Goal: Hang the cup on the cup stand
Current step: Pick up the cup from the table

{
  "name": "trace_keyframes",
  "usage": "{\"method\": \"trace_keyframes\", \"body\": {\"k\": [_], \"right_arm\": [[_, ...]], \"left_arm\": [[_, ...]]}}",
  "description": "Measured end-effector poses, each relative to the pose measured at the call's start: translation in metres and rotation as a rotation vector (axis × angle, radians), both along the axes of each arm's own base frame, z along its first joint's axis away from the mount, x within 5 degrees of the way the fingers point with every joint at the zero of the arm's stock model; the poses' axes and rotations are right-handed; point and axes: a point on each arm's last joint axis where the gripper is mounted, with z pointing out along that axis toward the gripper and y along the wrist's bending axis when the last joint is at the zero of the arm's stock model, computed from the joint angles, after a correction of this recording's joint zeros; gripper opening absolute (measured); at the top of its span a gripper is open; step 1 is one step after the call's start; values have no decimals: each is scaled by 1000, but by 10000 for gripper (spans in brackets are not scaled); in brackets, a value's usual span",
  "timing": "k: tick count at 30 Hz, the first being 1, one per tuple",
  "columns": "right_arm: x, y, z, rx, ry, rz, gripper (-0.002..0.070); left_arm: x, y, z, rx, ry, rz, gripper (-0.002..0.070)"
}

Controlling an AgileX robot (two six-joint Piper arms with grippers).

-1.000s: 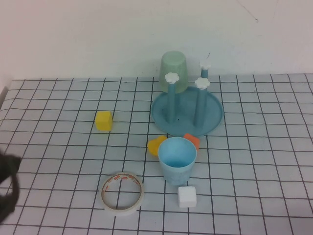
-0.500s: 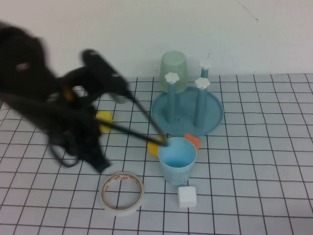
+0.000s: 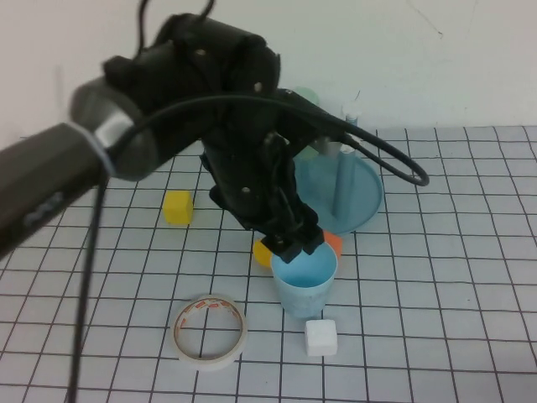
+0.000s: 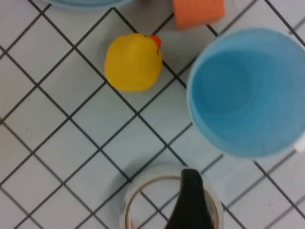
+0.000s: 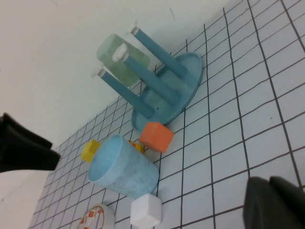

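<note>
1. Left gripper hangs over the cup, at its 11 o'clock rim. It's open, but I can't tell how far or whether it's moving; only one dark finger shows in the wrist view.
2. Cup stands upright, mouth up, at 6 o'clock of the stand, near it, untouched.
3. Green cup already sits on a back peg.
4. Right gripper is parked off to the side; it's shut and empty.
5. Cup looks light, thin, stiff plastic, smooth and tapered, so likely slippery. I'd pinch the rim wall, one finger inside.
6. Duck, orange block, white cube and tape crowd it.
</note>
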Motion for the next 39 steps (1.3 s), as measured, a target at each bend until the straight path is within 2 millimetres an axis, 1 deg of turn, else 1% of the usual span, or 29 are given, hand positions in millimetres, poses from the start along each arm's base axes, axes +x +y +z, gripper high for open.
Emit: {"method": "trace_keyframes", "body": {"k": [4,10,20,22,24,28,29,31,33,36,37,39], "right_arm": [[0,0,0,-13,-4,3,-1],[0,0,0,-16,-4,6,-1],[0,0,0,-15,-5,6,-1],[0,0,0,-15,-5,6,-1],[0,0,0,-15,-5,6,-1],[0,0,0,-14,-6,7,-1],[0,0,0,-14,-6,7,-1],[0,0,0,-14,-6,7,-1],[0,0,0,-14,-6,7,-1],[0,0,0,-14,-6,7,-1],[0,0,0,-14,-6,7,-1],[0,0,0,-14,-5,8,-1]], "left_arm": [[15,-11,-20,6,27,35,484],[31,-23,-50,-10,39,101,484],[42,-27,-75,13,39,150,480],[43,-27,-78,21,42,151,445],[43,-27,-80,25,44,151,380],[44,-27,-81,28,41,150,190],[44,-27,-81,32,38,149,120],[45,-27,-80,39,30,141,55],[45,-27,-80,41,28,131,24],[44,-26,-76,39,19,117,11],[43,-26,-72,32,11,117,8],[40,-22,-57,19,-28,103,8]]}}
